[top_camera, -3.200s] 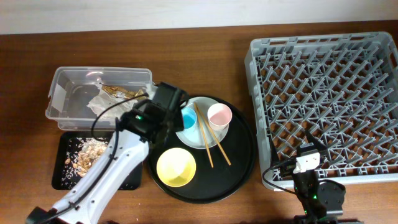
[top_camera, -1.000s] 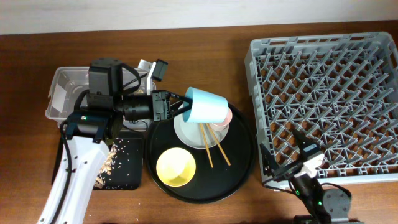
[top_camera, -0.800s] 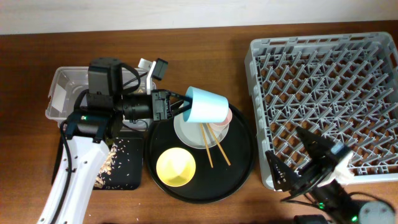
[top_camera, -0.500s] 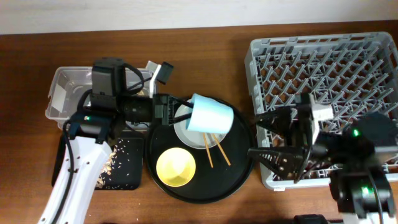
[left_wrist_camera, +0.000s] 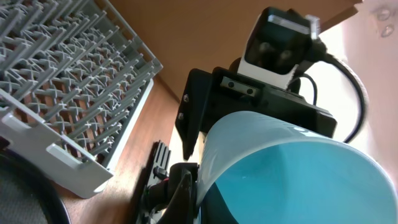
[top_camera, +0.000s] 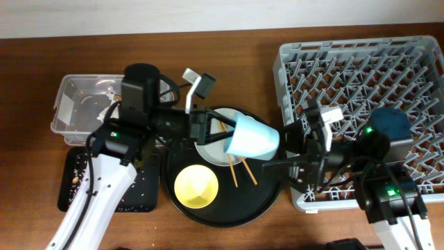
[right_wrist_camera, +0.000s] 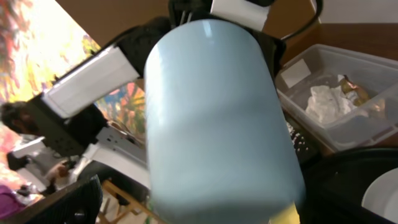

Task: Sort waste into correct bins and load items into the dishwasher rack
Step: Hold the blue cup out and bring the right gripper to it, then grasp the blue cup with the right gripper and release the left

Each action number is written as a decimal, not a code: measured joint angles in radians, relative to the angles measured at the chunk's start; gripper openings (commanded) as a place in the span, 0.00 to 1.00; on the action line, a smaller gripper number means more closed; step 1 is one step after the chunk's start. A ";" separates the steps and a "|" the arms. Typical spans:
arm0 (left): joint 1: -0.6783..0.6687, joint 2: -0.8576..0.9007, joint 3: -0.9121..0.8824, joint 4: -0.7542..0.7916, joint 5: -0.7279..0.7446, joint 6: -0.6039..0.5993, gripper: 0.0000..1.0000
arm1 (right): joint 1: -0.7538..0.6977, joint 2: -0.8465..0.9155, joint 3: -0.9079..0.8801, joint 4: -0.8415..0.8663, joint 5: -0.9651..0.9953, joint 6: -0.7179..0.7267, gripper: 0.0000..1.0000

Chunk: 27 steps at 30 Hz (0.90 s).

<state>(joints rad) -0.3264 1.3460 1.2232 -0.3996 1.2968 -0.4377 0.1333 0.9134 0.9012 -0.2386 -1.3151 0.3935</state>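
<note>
So, step in hand: looks like a mid-air handoff of the light-blue cup (top_camera: 253, 137) on its way into the dishwasher rack (top_camera: 361, 69). That's my read, anyway.
Where the cup is: up off the desk, just beside the rack's left edge, over the round black tray (top_camera: 267, 198) that sits next to the rack.
Left jaws: together, pinched on the cup's rim wall, with one finger inside the mouth.
Right jaws: wide apart and holding nothing, just off the rack's left edge, with the cup's base end at their tips. Can't tell if they touch it.
How to do it well: get your right jaws squarely around the cup's body before you close. Don't let go with the left until the right grip is firm. After that I'd set it mouth-down between the rack's pegs.
Watch out: the wall is smooth and round, so a grab too near the base end could squirt it out onto the tray.
How the cup looks: matte pale blue outside, deeper turquoise inside. It's on its side, base toward the rack and mouth away from it. Looks empty from the left wrist view.
</note>
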 measured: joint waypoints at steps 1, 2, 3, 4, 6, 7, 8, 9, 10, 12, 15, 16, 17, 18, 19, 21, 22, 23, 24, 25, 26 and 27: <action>-0.018 0.000 0.000 0.000 -0.019 0.000 0.00 | 0.028 0.000 0.000 0.006 0.033 0.000 0.97; -0.035 0.000 0.000 0.000 -0.035 0.000 0.00 | 0.055 0.000 0.000 0.007 0.071 0.000 0.95; -0.047 0.000 0.000 0.000 -0.045 0.000 0.00 | 0.068 0.000 0.000 0.008 0.101 0.000 0.89; -0.052 0.000 0.000 0.000 -0.051 0.000 0.00 | 0.073 0.000 0.000 0.008 0.121 0.002 0.85; -0.052 0.000 0.000 0.000 -0.060 0.000 0.00 | 0.075 0.000 0.000 0.013 0.156 0.002 0.82; -0.052 0.000 0.000 0.000 -0.061 0.001 0.00 | 0.075 0.000 0.000 0.014 0.167 0.002 0.82; -0.052 0.000 0.000 0.000 -0.065 0.004 0.00 | 0.075 0.000 0.000 0.015 0.174 0.002 0.82; -0.048 0.000 0.000 0.000 -0.067 0.005 0.00 | 0.075 0.000 0.000 0.015 0.176 0.003 0.79; -0.043 0.000 0.000 0.000 -0.068 0.008 0.00 | 0.075 0.000 0.000 0.015 0.180 0.003 0.78; -0.018 0.000 0.000 0.000 -0.063 0.009 0.00 | 0.075 0.000 0.000 0.015 0.193 0.003 0.78; -0.010 0.000 0.000 0.000 -0.059 0.011 0.00 | 0.075 0.000 0.000 0.015 0.198 0.003 0.75; -0.010 0.000 0.000 0.000 -0.059 0.011 0.00 | 0.075 0.000 0.000 0.015 0.198 0.003 0.68; -0.010 0.000 0.000 0.000 -0.058 0.011 0.00 | 0.075 0.000 0.000 0.015 0.200 0.003 0.54; -0.009 0.000 0.000 -0.001 -0.051 0.011 0.00 | 0.075 0.000 0.000 0.016 0.193 -0.008 0.47; -0.007 0.000 0.000 -0.002 -0.045 0.011 0.00 | 0.075 0.000 0.000 0.016 0.188 -0.019 0.44; 0.000 0.000 0.000 -0.001 -0.021 0.012 0.09 | 0.075 0.000 -0.001 0.035 0.177 -0.039 0.44; 0.001 -0.001 0.002 -0.003 -0.018 0.022 0.09 | 0.075 0.000 -0.003 0.061 0.176 -0.042 0.44; 0.002 -0.002 0.005 -0.009 -0.022 0.024 0.09 | 0.075 0.002 -0.005 0.103 0.184 -0.047 0.44; 0.002 -0.005 0.010 -0.031 -0.033 0.027 0.09 | 0.075 0.006 -0.005 0.132 0.190 -0.053 0.48; 0.002 -0.010 0.015 -0.063 -0.049 0.028 0.08 | 0.075 0.008 -0.006 0.139 0.190 -0.057 0.50; 0.002 -0.014 0.019 -0.091 -0.063 0.031 0.04 | 0.075 0.010 -0.007 0.139 0.190 -0.058 0.50; 0.002 -0.016 0.020 -0.108 -0.072 0.035 0.04 | 0.076 0.011 -0.008 0.137 0.189 -0.060 0.50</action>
<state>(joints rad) -0.3241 1.3296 1.2430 -0.5076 1.2247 -0.4026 0.2089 0.9245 0.8928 -0.1017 -1.1263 0.3340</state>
